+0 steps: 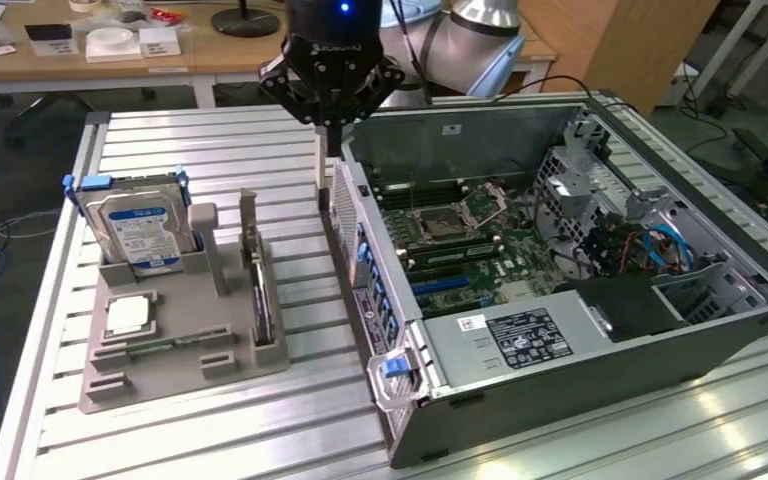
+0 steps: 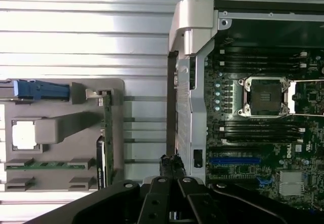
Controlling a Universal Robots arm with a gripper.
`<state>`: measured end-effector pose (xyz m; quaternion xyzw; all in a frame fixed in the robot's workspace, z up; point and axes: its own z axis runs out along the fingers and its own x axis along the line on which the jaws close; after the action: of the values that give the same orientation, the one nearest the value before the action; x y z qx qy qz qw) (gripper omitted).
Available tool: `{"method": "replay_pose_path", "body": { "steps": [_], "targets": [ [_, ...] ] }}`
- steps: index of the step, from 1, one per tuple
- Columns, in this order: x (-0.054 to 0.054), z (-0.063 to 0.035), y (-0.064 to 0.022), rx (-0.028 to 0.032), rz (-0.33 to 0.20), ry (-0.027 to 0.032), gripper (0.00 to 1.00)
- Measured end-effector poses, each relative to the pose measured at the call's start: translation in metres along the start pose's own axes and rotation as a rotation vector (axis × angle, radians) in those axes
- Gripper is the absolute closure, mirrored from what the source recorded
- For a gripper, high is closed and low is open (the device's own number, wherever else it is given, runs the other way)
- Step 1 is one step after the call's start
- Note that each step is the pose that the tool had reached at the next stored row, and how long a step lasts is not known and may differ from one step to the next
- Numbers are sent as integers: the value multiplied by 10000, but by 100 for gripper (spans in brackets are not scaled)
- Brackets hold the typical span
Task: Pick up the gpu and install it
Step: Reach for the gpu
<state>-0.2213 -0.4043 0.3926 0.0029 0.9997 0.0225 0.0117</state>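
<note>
Grey holder (image 1: 171, 368): sits on the slatted metal table (image 1: 211, 150), on the exterior view's left, apart from the computer case (image 1: 598, 390).
Gpu (image 1: 261, 285) (image 2: 105, 127): stands on its long edge in a slot along the holder's right side, the side facing the case. Nothing touches it apart from the holder.
Hard drive (image 1: 141, 232): upright at the holder's far left end, blue-and-white label facing outward, blue rails on its sides.
Chip (image 1: 131, 317): lies flat in a pocket on the near side of the hard drive.
Memory stick (image 1: 157, 350): stands on its long edge in the holder, just nearer than the chip.
Case: on its side with the panel off, on the exterior view's right. The motherboard (image 1: 478, 250) faces up, with a processor socket (image 1: 440, 222) and 1 blue slot (image 1: 444, 285) nearer.
Pincer (image 1: 333, 135) (image 2: 172, 162): clenched, fingertips pressed together, grasping nothing. It points straight down over the gap between holder and case, just beside the case's far left corner. The gpu is nearer and further left, well apart from it.
</note>
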Motion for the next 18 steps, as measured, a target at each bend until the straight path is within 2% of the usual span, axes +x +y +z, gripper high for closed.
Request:
{"method": "replay_pose_path", "body": {
  "steps": [11, 18],
  "targets": [
    [257, -7, -35, -6, -270, 12, 89],
    [474, -14, -67, -8, -340, 15, 89]
  ]
}}
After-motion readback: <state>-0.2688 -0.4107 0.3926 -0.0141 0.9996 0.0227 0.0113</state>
